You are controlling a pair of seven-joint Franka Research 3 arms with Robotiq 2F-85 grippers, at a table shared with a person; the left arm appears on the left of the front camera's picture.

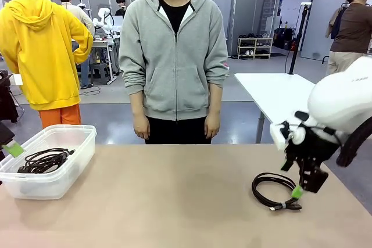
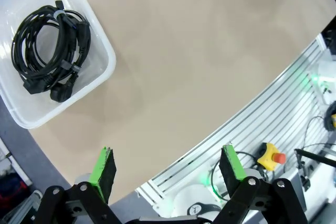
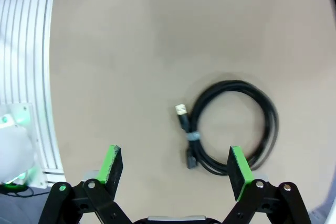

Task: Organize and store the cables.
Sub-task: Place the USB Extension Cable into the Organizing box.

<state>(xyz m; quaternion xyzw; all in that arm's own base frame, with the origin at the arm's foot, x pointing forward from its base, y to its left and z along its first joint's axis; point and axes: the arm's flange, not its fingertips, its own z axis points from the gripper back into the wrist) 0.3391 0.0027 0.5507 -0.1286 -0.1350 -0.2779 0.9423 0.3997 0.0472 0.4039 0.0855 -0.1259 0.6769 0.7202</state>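
Cables are in two places. One thin black coil [image 1: 254,187] [image 3: 188,124] lies flat on the tan table [image 1: 174,207], toward the robot's right. It forms a round ring of a few loops, pinched by a pale band, with a light-tipped plug sticking out beside it. A thicker tangle of black cords [image 1: 43,160] [image 2: 73,32], banded and with dark plug ends, sits inside a clear plastic bin [image 1: 55,185] [image 2: 107,59] on the table's left end.

The right gripper [image 1: 303,187] [image 3: 176,163] hangs close over the loose coil, its jaws spread apart and empty. The left gripper [image 2: 168,163] is near the bin, also spread wide and holding nothing.

A person in a grey hoodie [image 1: 174,56] stands at the far edge with arms down. Behind are a grey floor and a white table [image 1: 273,94]. A ribbed metal rail [image 2: 273,108] runs along the near side.
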